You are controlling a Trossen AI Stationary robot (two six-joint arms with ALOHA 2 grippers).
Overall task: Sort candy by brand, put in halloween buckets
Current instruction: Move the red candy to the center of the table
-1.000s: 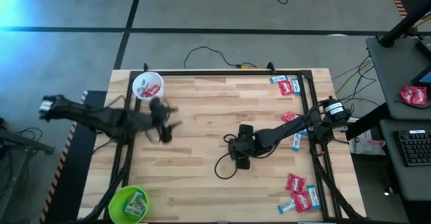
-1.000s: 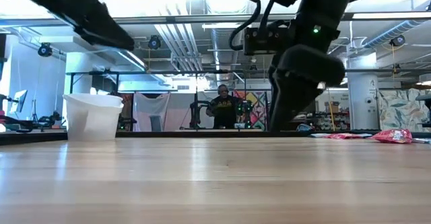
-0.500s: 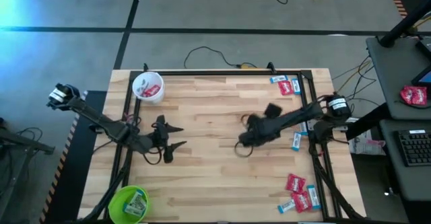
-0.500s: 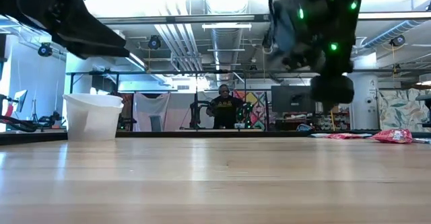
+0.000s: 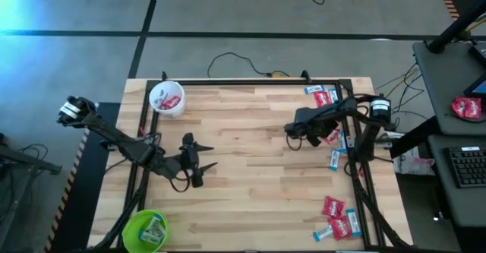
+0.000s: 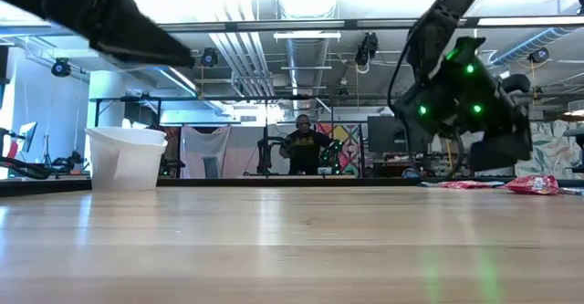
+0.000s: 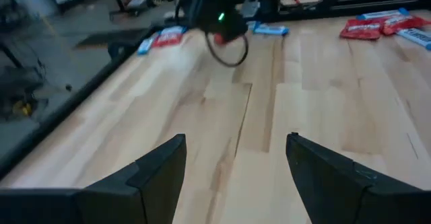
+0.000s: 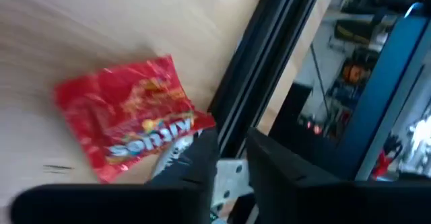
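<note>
Black and angular, the left arm reaches from the tabletop's (image 5: 250,185) left edge toward the middle, its claw (image 5: 199,162) hovering over bare wood with the two fingers (image 7: 158,167) spread wide and nothing between them. The right arm folds back from the right edge, and its claw (image 5: 292,130) hangs above the right part of the tabletop, just left of the loose candy there. In the right wrist view its fingers (image 8: 202,167) stand close together with only a narrow gap; whether they have hold of anything cannot be told. A red candy (image 8: 128,120) with white lettering lies on the wood just beyond those fingers, beside the black rail (image 8: 259,62) that frames the tabletop.

More candy lies scattered along the right side: a red and light blue group at the far right corner (image 5: 322,95), a blue piece further down the edge (image 5: 335,159), and a cluster of red and blue pieces at the near right corner (image 5: 338,216). The black rail stands between some of these and the right arm's base. A black cable (image 5: 235,59) runs over the floor beyond the far edge. In the low view a person (image 6: 303,147) shows in the room behind.

A white bucket (image 5: 167,99) stands at the far left corner with red candy inside. A lime green bucket (image 5: 146,229) sits at the near left corner, holding light-coloured pieces that are too small to make out.
</note>
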